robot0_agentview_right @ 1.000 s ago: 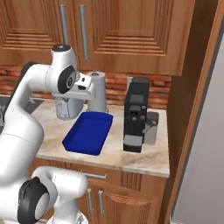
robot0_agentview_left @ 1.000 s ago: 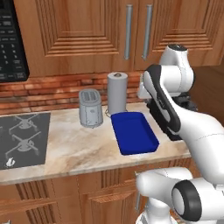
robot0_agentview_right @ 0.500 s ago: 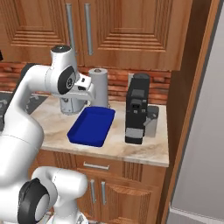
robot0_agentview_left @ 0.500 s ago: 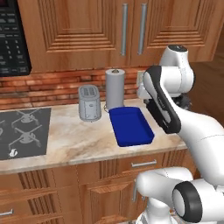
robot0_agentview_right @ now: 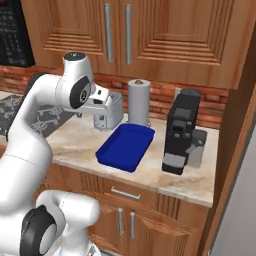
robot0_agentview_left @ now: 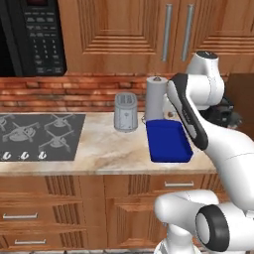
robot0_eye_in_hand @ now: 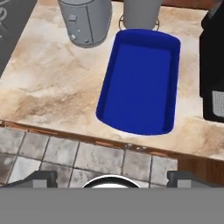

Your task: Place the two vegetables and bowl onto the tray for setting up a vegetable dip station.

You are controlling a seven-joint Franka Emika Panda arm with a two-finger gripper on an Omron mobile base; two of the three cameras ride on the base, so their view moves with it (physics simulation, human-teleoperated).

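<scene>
The tray (robot0_eye_in_hand: pixel 141 83) lies empty on the marble table (robot0_eye_in_hand: pixel 48 83), its long axis running from near to far, the far end almost at the paper-towel roll (robot0_agentview_left: pixel 155 98). In the hand view it sits ahead of and below the hand (robot0_eye_in_hand: pixel 111 176), a little to the right; the fingertips (robot0_eye_in_hand: pixel 41 177) stand wide apart with nothing between them. In the base views the hand hangs short of the table's near edge. No carrot, cucumber or bowl is on this stretch of table, so the next move is probably a search elsewhere. A toaster (robot0_agentview_left: pixel 126 112) stands just left of the tray, a black coffee machine (robot0_agentview_right: pixel 180 131) to its right, and a grey stovetop (robot0_agentview_left: pixel 37 136) far left. Wooden cabinets (robot0_agentview_right: pixel 150 35) hang over a brick backsplash (robot0_agentview_left: pixel 74 92).
</scene>
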